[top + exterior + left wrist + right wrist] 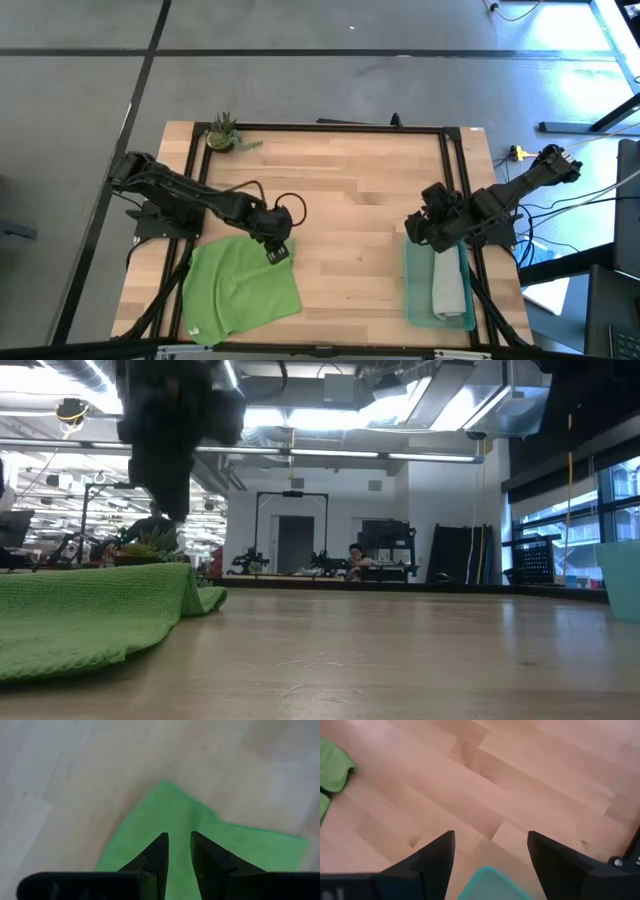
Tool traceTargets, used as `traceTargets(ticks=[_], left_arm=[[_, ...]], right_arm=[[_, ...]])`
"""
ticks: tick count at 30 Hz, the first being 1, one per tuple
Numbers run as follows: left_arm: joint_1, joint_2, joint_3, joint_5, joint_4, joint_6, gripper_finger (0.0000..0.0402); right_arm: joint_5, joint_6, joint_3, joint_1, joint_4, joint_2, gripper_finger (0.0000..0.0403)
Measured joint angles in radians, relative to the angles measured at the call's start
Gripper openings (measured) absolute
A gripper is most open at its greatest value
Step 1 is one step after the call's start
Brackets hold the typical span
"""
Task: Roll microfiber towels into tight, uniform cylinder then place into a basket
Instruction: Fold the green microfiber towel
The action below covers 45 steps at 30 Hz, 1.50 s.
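High view, left hand [278,249]: fingers narrowly parted, empty, over green towel's [238,288] far right corner.
Advice: pinch that corner squarely; roll evenly.
Right hand [418,228]: wide, empty, at basket's [413,290] far end.
Grey towel [449,283]: rolled, inside basket.

We note a wooden table [350,210] of pale planks with a black frame [330,127] round its edges. A small potted plant [222,132] stands at its far left corner. Beyond, a grey floor [300,60]; cables [560,215] trail off right. A person [355,556] sits far back in the room.
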<state>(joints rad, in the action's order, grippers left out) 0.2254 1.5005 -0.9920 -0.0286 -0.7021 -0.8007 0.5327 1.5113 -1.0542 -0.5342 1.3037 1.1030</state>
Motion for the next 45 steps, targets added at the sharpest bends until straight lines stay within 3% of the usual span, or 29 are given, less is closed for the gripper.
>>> traceTargets(ticks=[12,21,37,45], left_arm=[[0.001,0.165,0.073,0.039,0.142,0.045,0.0076],[-0.032,0.259,0.068,0.055,0.335,0.211,0.0076],[-0.342,0.3,0.076,0.013,0.642,0.543,0.0076],[-0.471,0.241,0.037,0.013,0.662,0.535,0.0076]], right_arm=[[-0.001,-0.052,0.0,0.028,-0.006,-0.035,0.0251],[-0.002,-0.052,0.0,0.028,-0.004,-0.035,0.0251],[-0.002,-0.052,0.0,0.028,-0.004,-0.035,0.0251],[0.001,-0.052,0.0,0.028,-0.005,-0.035,0.0251]])
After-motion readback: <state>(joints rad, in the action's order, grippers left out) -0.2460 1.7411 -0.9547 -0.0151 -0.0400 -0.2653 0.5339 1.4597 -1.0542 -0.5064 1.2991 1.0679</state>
